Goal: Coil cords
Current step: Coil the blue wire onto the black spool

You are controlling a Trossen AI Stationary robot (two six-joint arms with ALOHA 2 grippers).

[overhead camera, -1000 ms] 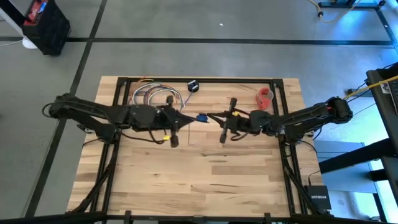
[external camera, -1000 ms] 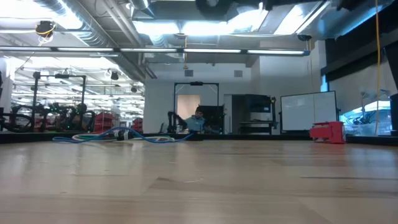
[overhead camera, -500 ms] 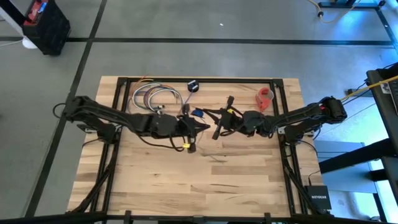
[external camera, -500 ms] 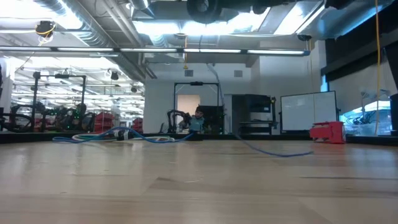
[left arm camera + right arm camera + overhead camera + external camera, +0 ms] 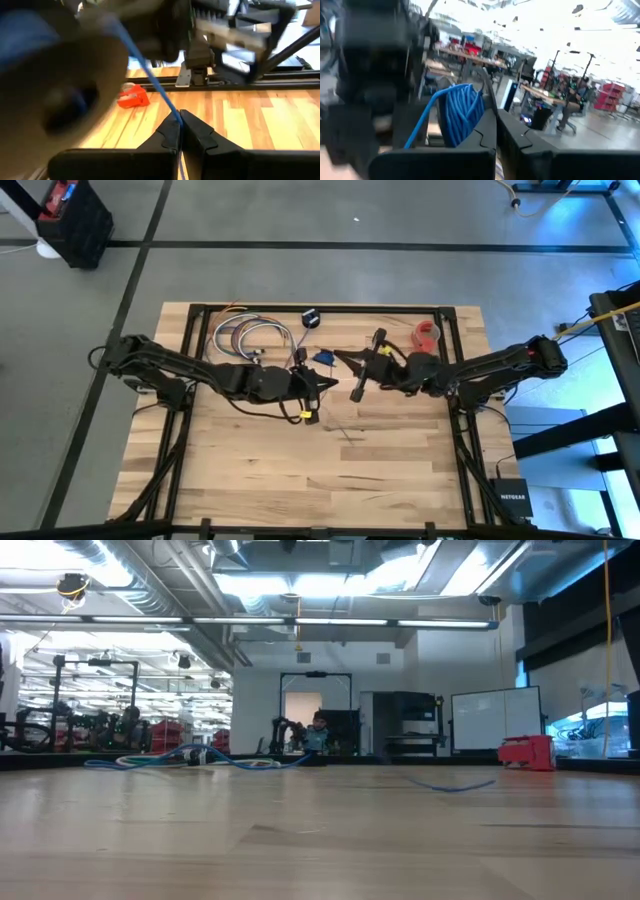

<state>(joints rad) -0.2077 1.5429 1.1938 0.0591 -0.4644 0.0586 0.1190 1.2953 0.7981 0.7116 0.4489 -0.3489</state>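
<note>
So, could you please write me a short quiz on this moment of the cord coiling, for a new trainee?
1. True or false: the left gripper is shut on the blue cord.
2. What hangs beside the right gripper? A) a coil of blue cord B) a tape roll C) nothing
3. Which red thing lies near the table's far edge, on the right arm's side?

Key: 1 true; 2 A; 3 the red tape roll.

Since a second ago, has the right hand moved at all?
Yes. In the high view the right hand, shut on the coiled blue cord, has moved toward the table's far edge, closer to the black puck, compared with a second ago.
</note>
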